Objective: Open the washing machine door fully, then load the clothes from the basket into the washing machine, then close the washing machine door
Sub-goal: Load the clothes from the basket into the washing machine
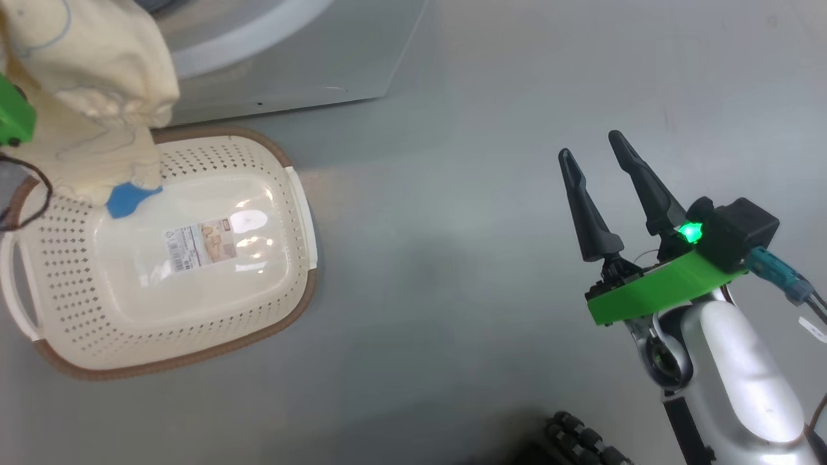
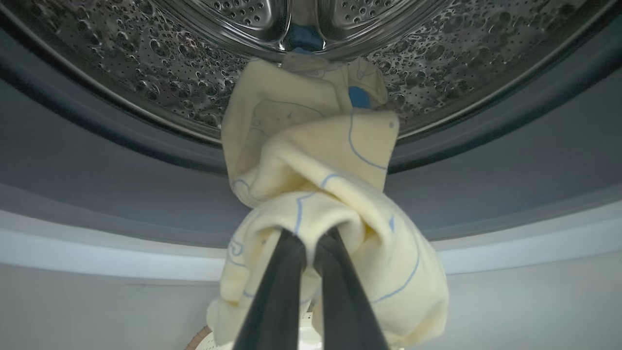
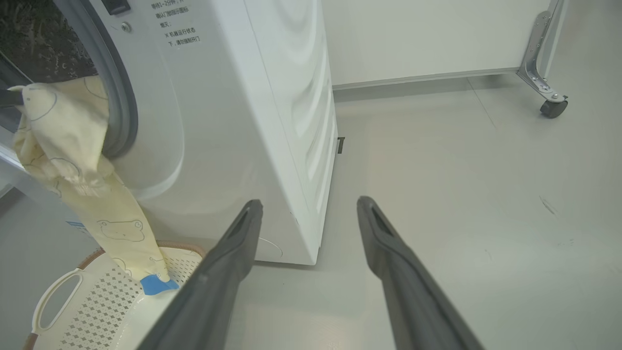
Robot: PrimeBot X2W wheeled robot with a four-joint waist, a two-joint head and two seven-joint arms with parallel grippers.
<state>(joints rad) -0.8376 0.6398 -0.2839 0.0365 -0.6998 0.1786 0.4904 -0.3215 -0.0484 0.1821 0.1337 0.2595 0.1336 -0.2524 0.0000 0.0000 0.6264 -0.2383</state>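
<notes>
- Hanging at the upper left of the head view, the clothes (image 1: 97,71) form a cream-yellow bundle with faint blue outlines, drooping over the back left corner of the basket (image 1: 64,271). A bright blue cuff (image 1: 129,199) at their lowest tip lies over the basket's bottom; whether it touches I cannot tell. The basket stands on the grey floor (image 1: 452,194) just in front of the washing machine (image 1: 291,71), with a sticker label (image 1: 200,244) on its bare bottom. The right gripper (image 1: 589,144) hovers well off to the right, fingers spread wide and holding nothing.
- Left wrist view: the left gripper (image 2: 312,238) has its two dark fingers pinched tight on a fold of the clothes. The fabric bunches around the fingertips and stretches up across the grey gasket (image 2: 97,160) toward the perforated steel drum (image 2: 146,58).
- Right wrist view: the clothes drape from the machine's open mouth at the upper left, down its white front to the basket below, with the blue cuff inside the rim. The right gripper's fingers stand wide apart over the floor, near the machine's front corner. A caster (image 3: 553,108) on a metal bracket sits at the upper right.
</notes>
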